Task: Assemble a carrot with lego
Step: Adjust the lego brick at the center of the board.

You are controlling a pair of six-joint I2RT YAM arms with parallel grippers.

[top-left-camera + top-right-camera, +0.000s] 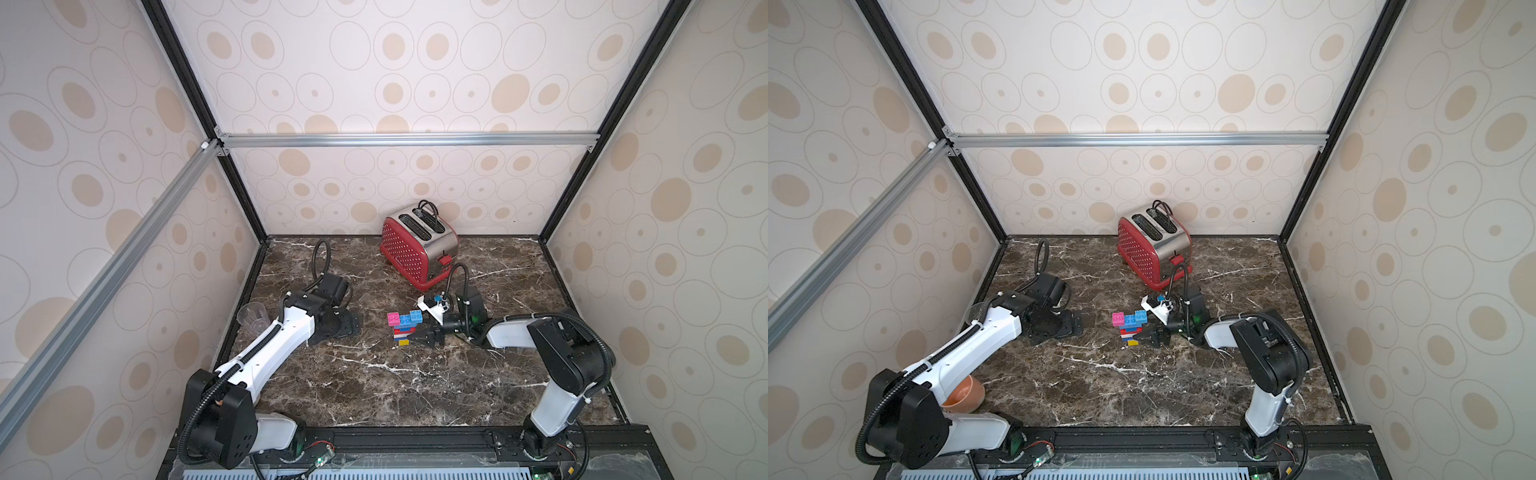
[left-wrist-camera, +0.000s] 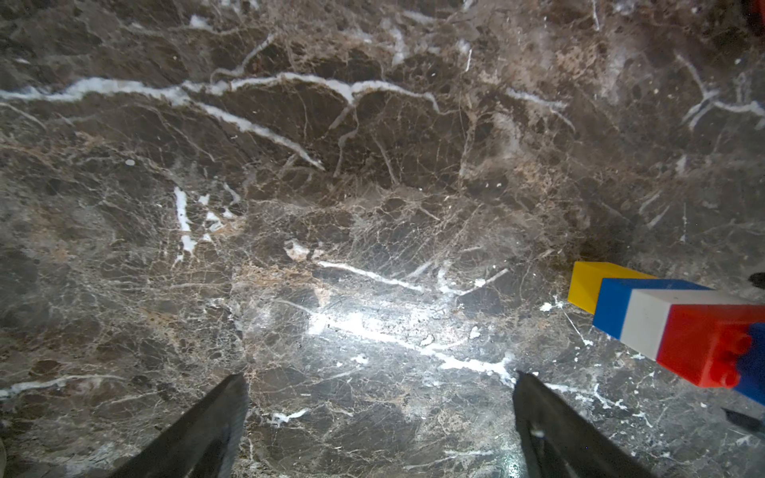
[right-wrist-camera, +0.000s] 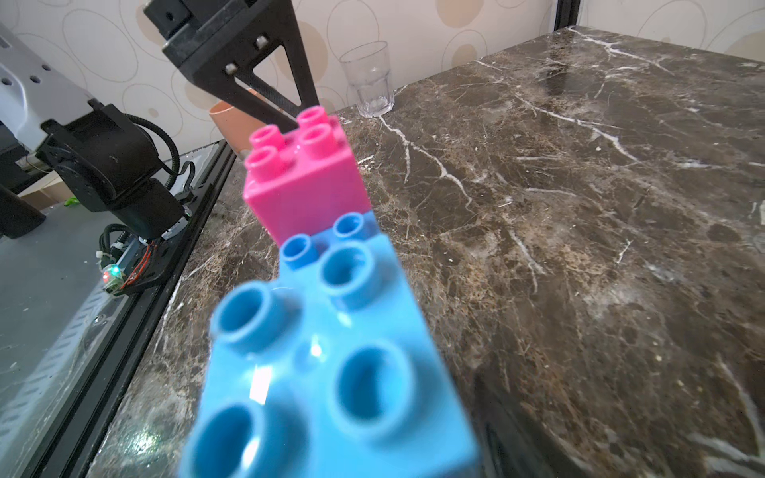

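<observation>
The carrot (image 1: 404, 329) lies centrally on the table (image 1: 374, 390), nearer than the toaster (image 1: 417, 245) (yellow tip nearest). The left gripper (image 2: 381, 385): released, jaws wide apart. The right gripper (image 1: 415, 338): at the carrot; grasp cannot be determined.

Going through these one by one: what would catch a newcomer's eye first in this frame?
First the bright lego carrot in the middle of the dark marble table, its yellow tip toward the near edge and the right arm reaching in beside it. Next comes the red dotted toaster, standing at the back wall.
</observation>
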